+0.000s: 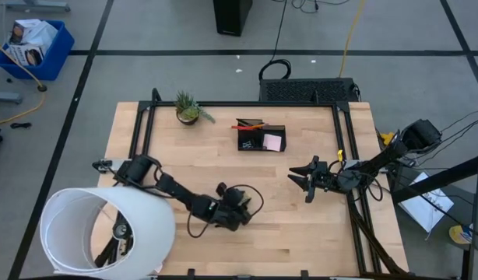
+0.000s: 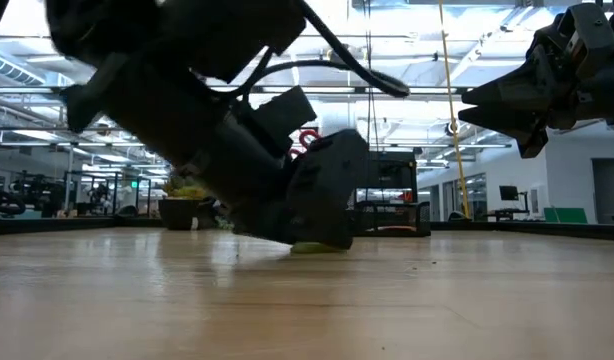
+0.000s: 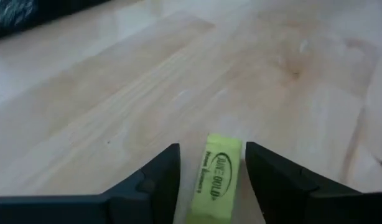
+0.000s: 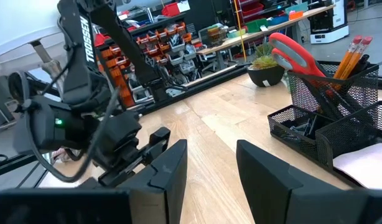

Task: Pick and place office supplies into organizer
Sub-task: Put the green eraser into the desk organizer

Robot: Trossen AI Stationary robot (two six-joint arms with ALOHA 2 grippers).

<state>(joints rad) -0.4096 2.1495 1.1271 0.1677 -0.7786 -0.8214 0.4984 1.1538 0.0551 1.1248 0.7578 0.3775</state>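
Observation:
A small yellow-green piece with green print [image 3: 216,177] lies flat on the wooden table. My left gripper [image 3: 213,147] is open and down at the table, one finger on each side of the piece with a thin gap on both. In the low view the piece [image 2: 317,246] peeks out under that gripper [image 2: 322,205]; from above the gripper [image 1: 237,208] hides it. The dark mesh organizer [image 1: 261,138] stands toward the far edge and holds red-handled scissors [image 4: 297,53], orange pencils [image 4: 353,53] and a pink pad [image 1: 273,142]. My right gripper [image 1: 305,180] is open and hovers above the table, right of centre.
A large white cylinder [image 1: 107,229] lies at the table's near left corner, beside the left arm's base. A small potted plant [image 1: 188,109] stands at the far edge, left of the organizer. Bare wood lies between the two grippers and along the near edge.

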